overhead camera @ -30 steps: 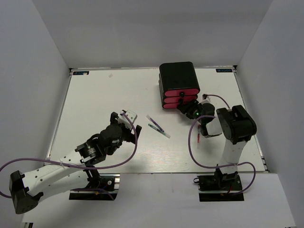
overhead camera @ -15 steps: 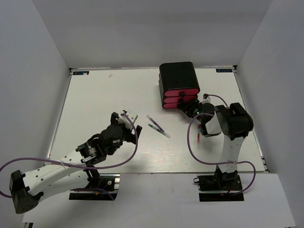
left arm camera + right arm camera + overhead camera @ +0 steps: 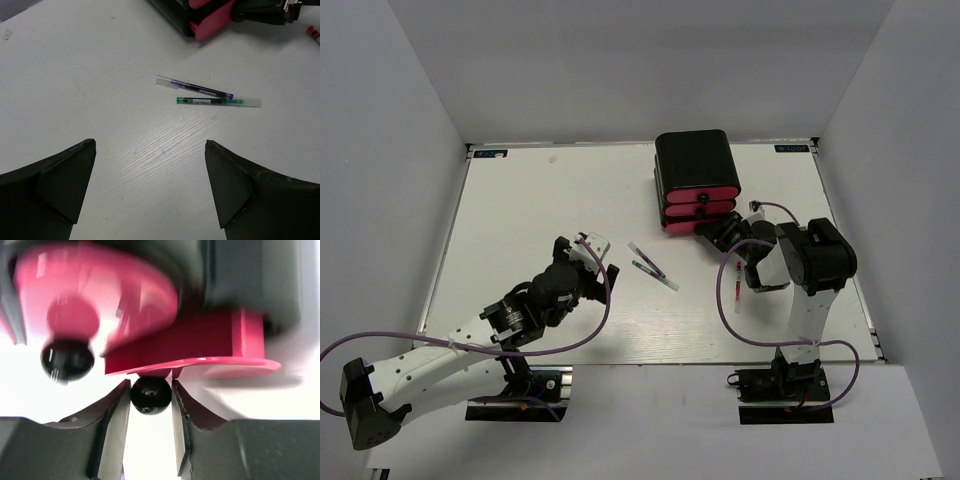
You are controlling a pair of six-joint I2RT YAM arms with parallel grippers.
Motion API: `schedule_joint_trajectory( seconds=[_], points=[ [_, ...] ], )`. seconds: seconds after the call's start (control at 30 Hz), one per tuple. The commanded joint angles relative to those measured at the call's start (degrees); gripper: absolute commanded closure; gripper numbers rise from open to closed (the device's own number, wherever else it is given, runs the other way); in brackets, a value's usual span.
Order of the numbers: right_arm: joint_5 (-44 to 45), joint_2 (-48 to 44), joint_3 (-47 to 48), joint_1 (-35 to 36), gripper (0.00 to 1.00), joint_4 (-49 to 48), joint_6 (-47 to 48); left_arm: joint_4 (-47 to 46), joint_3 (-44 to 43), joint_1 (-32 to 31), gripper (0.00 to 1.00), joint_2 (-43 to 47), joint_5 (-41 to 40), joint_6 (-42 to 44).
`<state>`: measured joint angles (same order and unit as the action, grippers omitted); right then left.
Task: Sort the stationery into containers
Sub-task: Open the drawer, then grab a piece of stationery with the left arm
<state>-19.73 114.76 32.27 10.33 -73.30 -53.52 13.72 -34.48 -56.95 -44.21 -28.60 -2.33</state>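
I am opening a pink drawer (image 3: 210, 347) of the black case (image 3: 695, 160). My right gripper (image 3: 150, 407) stands narrow around its knob (image 3: 150, 392); whether it grips yet I cannot tell. Next I judge a straight pull outward. Two pens (image 3: 218, 101) lie left of the case, before my wide left gripper (image 3: 150, 145).

No text or label is legible anywhere.

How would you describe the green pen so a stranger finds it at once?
Find the black case with pink drawers at the table's far edge. Toward the table's middle lie two thin pens. The green pen is the one closer to the near edge, beside the purple pen.
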Motion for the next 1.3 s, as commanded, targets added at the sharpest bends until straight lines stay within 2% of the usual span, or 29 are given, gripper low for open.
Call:
schedule_joint_trajectory(
  seconds=[0.0, 0.1, 0.2, 0.23, 0.27, 0.3, 0.33, 0.43, 0.63, 0.67, 0.73, 0.77, 0.87, 0.9, 0.93, 1.0, 1.03, 1.07, 1.1, 1.13, 1.17, 1.27],
  points=[
    [-3.4, -5.0, -4.5, -1.4, 0.77, -0.5, 2.8, -0.9, 0.2, 0.1, 0.00, 0.7, -0.1, 0.4],
    [-5.3, -9.2, -9.7, -2.1, 0.77, 2.1, 4.8, -0.9, 0.2, 0.1, 0.00, 1.2, 0.5, 0.4],
    [-5.7, -12.5, -12.2, -2.5, 0.68, 4.0, 6.5, -0.9, 0.2, 0.1, 0.00, 2.4, 0.5, 0.4],
    [-5.8, -13.5, -12.5, -2.7, 0.62, 4.6, 6.7, -1.4, 0.2, 0.1, 0.00, 2.4, 0.5, 0.4],
    [-5.9, -13.7, -12.6, -2.9, 0.54, 4.7, 7.1, -1.4, 0.2, 0.1, 0.00, 2.4, 1.0, 0.4],
    [-6.5, -13.6, -12.0, -2.9, 0.19, 4.7, 7.2, -1.4, 0.2, 0.1, 0.00, 2.4, 1.0, 0.4],
    [-7.1, -13.6, -11.9, -3.3, 0.10, 4.4, 7.0, -1.4, 0.2, 0.1, 0.00, 2.4, 1.0, 0.4],
    [-8.0, -14.6, -12.0, -3.5, 0.10, 4.5, 6.8, -1.4, 0.2, 0.1, 0.00, 1.2, 1.6, 0.4],
    [-14.1, -21.0, -12.6, -5.3, 0.10, 15.1, 12.1, -2.5, 0.2, 0.1, 0.00, -1.1, 3.7, -1.4],
    [-15.7, -22.4, -11.7, -5.9, 0.10, 22.0, 13.0, -3.2, 0.2, 0.1, 0.00, -1.1, 4.2, -2.1],
    [-18.4, -24.2, -10.2, -6.0, 0.10, 27.5, 17.8, -4.7, 0.2, 0.1, 0.01, -2.5, 5.0, -4.7],
    [-20.2, -24.6, -7.7, -6.5, 0.10, 34.2, 20.2, -5.4, 0.2, 0.1, 0.03, -3.0, 5.8, -5.6],
    [-25.2, -25.7, -5.0, -7.3, 0.10, 44.4, 25.5, -6.5, 0.2, 0.1, 0.21, -5.4, 6.5, -10.5],
    [-27.1, -26.9, -4.4, -7.6, 0.10, 50.2, 26.6, -8.3, 1.0, 0.1, 0.31, -6.1, 7.1, -11.5],
    [-27.8, -27.5, -3.2, -7.7, 0.10, 52.0, 31.2, -9.2, 1.0, 0.1, 0.56, -6.7, 6.5, -14.6],
    [-29.9, -29.5, -1.3, -7.6, 0.10, 55.6, 34.4, -10.3, 1.6, 0.1, 0.78, -9.9, 5.8, -18.0],
    [-30.6, -31.0, 0.1, -7.7, 0.10, 60.8, 40.1, -10.3, 1.1, 0.1, 0.96, -11.3, 5.7, -21.3],
    [-31.4, -32.7, 1.6, -7.7, 0.10, 62.6, 42.6, -9.8, 0.6, 0.1, 1.00, -12.9, 5.1, -23.7],
    [-31.9, -33.5, 2.3, -7.8, 0.10, 67.4, 45.0, -9.2, -1.0, 0.1, 1.00, -16.0, 5.1, -25.8],
    [-32.0, -35.9, 3.5, -7.7, 0.10, 69.2, 53.2, -8.5, -1.9, 0.1, 1.00, -17.5, 5.1, -29.7],
    [-30.6, -38.5, 4.2, -7.6, 0.10, 71.3, 56.6, -8.5, -3.8, 0.1, 1.00, -19.0, 5.1, -31.6],
    [-25.2, -46.5, 3.2, -7.8, 0.10, 69.9, 64.1, -6.7, -8.0, 0.1, 0.99, -25.3, 5.7, -39.8]
  ],
)
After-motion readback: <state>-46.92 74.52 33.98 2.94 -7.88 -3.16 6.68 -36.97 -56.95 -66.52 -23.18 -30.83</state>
